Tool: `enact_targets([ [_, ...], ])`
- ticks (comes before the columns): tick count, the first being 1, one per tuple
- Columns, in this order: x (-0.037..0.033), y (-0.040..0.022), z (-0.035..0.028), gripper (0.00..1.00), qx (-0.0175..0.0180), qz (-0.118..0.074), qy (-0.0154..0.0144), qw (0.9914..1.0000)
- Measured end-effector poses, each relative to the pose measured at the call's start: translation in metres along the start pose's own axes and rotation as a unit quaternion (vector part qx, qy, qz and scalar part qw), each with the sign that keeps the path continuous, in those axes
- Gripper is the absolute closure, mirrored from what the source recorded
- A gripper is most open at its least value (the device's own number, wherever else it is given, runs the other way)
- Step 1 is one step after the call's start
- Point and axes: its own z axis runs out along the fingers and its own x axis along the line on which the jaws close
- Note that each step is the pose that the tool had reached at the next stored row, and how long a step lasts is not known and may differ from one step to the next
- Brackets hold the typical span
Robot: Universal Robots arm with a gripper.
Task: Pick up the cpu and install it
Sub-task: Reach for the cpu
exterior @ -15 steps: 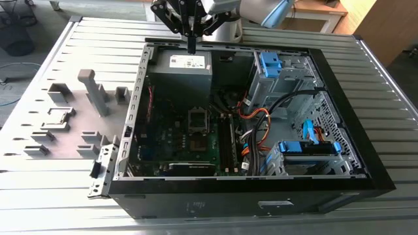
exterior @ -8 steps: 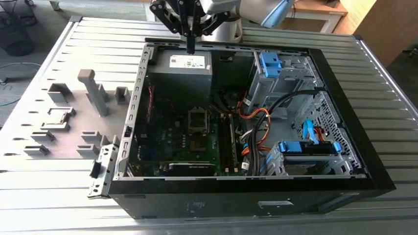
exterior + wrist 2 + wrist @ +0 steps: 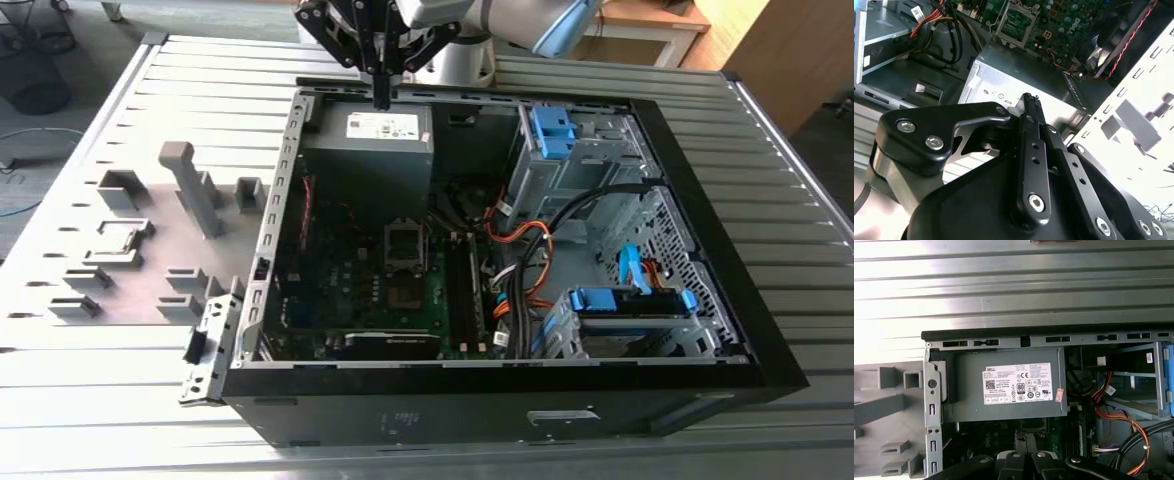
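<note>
My gripper (image 3: 382,98) hangs over the far edge of the open computer case (image 3: 694,230), just above the grey power supply (image 3: 370,135). Its black fingers (image 3: 1030,107) are pressed together with nothing between them. The cpu looks like the small flat grey square (image 3: 118,236) lying in a holder frame on the grey tray (image 3: 80,215), at the exterior view's left, well away from the gripper. The metal-framed socket (image 3: 404,242) sits in the middle of the green motherboard (image 3: 334,290). The second wrist view also has the socket (image 3: 1016,22), beyond the power supply (image 3: 1019,75).
The case lies on a slatted metal table (image 3: 160,400). Drive cages with blue clips (image 3: 550,125), orange and black cables (image 3: 527,235) and a fan (image 3: 1104,45) crowd the inside. Upright grey posts (image 3: 187,180) stand on the tray. The labelled power supply (image 3: 1004,385) lies directly under the wrist.
</note>
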Motion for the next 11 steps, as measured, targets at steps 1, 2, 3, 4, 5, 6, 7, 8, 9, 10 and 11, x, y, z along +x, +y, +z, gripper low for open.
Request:
enact_targets([
  [1,0.0000,0.0000,0.0000,0.89,0.0000,0.000,0.0000,1.00000],
  [2,0.0000,0.0000,-0.0001,0.89,0.0000,0.000,0.0001,1.00000],
  [3,0.0001,-0.0001,0.0000,0.89,0.0000,0.000,0.0000,1.00000],
  [4,0.0002,-0.0001,0.0000,0.89,0.0000,0.000,0.0000,1.00000],
  [5,0.0002,-0.0001,-0.0001,0.89,0.0000,0.000,0.0000,1.00000],
  [6,0.0004,-0.0001,-0.0001,0.89,0.0000,0.000,0.0000,1.00000],
  [7,0.0006,-0.0001,-0.0001,0.89,0.0000,0.000,0.0000,1.00000],
  [8,0.0010,-0.0001,-0.0001,0.89,0.0000,0.000,0.0000,1.00000],
  [9,0.0013,-0.0001,-0.0001,0.89,0.0000,0.000,0.0000,1.00000],
  [10,0.0018,-0.0002,-0.0001,0.89,0.0000,0.000,0.0000,1.00000],
  [11,0.0024,-0.0002,-0.0001,0.89,0.0000,0.000,0.0000,1.00000],
])
